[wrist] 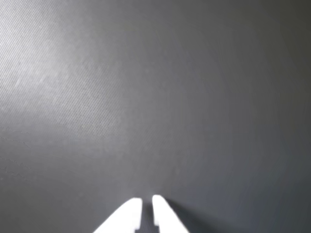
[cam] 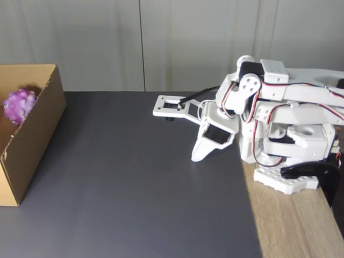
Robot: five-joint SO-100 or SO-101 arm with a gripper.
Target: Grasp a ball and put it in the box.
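Item one, the ball (cam: 20, 105): mottled purple and lilac, bumpy, lying inside the box (cam: 33, 141) at the far left of the fixed view, against the box's back corner, partly hidden by the near wall. Item two, the box: brown corrugated card, open-topped, standing on the dark mat (cam: 134, 183) that covers most of the worktop (cam: 298, 226); bare wood shows at lower right. Item three, my arm (cam: 279, 123): white, folded low over its base at the right of the fixed view, well apart from the box. Item four, the claw (wrist: 146, 200): in the wrist view its two white fingers (wrist: 163, 213) come in at the bottom edge, tips nearly together with only a thin slit between, nothing held; ahead of them lies bare grey mat. In the fixed view the claw (cam: 198, 156) points nearly level across the mat, tip close to the surface. Assessment: I judge the ball delivered and the step in hand to be parking the arm. To do it well I would hold the claw closed and empty, settle the joints slowly, keep the tip off the mat, and stay away from the box so the ball is not jolted.
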